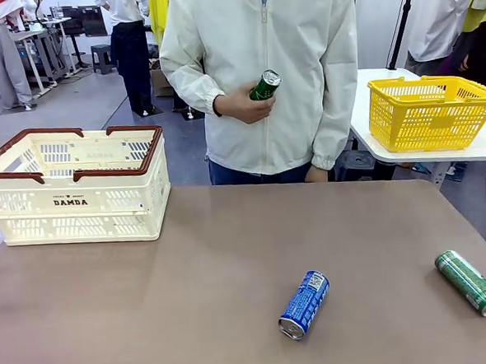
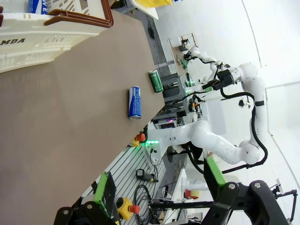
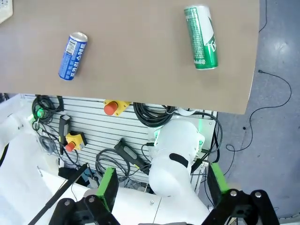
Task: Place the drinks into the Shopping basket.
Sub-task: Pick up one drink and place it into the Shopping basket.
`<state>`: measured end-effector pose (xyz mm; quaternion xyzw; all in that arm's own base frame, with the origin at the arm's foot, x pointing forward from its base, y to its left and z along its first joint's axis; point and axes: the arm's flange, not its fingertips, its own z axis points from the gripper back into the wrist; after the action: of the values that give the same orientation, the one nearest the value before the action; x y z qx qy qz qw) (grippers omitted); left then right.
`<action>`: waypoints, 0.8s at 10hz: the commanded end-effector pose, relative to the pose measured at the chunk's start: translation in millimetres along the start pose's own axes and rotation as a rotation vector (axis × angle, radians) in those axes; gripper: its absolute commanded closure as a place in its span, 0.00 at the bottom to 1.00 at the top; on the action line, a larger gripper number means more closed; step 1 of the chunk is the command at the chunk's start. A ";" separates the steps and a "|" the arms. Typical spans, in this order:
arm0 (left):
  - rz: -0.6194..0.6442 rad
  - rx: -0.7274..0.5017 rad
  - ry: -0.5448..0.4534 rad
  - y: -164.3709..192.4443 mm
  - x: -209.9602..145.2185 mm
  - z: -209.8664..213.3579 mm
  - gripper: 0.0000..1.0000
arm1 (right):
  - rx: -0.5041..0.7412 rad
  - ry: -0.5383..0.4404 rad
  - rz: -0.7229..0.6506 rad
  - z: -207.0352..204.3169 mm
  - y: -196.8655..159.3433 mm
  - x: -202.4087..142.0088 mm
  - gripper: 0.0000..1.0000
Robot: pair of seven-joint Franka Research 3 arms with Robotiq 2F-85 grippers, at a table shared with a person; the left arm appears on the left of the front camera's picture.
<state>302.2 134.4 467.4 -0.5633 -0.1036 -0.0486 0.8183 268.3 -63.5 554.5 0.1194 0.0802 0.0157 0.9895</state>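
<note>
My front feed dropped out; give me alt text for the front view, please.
A blue can and a green can lie on their sides on the table, toward its near right. Across it, a person's hand holds a third can; the basket stands far left.
</note>
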 end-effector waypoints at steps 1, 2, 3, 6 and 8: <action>0.008 -0.019 -0.010 -3.1 0.5 -0.7 0.00 | -0.047 -0.026 0.011 -16.5 2.7 11.4 0.00; 0.008 -0.019 -0.010 -3.1 0.5 -0.7 0.00 | -0.077 -0.044 0.033 -42.2 1.0 29.1 0.00; 0.008 -0.019 -0.010 -3.1 0.5 -0.7 0.00 | -0.092 -0.052 0.036 -72.7 -5.6 47.8 0.00; 0.008 -0.019 -0.010 -3.1 0.5 -0.7 0.00 | -0.195 -0.072 0.027 -136.3 -26.3 86.6 0.00; 0.008 -0.019 -0.010 -3.1 0.5 -0.7 0.00 | -0.199 -0.045 0.019 -180.9 -38.7 119.1 0.00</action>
<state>302.1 134.4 467.6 -0.5633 -0.1039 -0.0486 0.8182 351.1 -54.6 380.2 0.0322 0.0512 0.0297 0.9977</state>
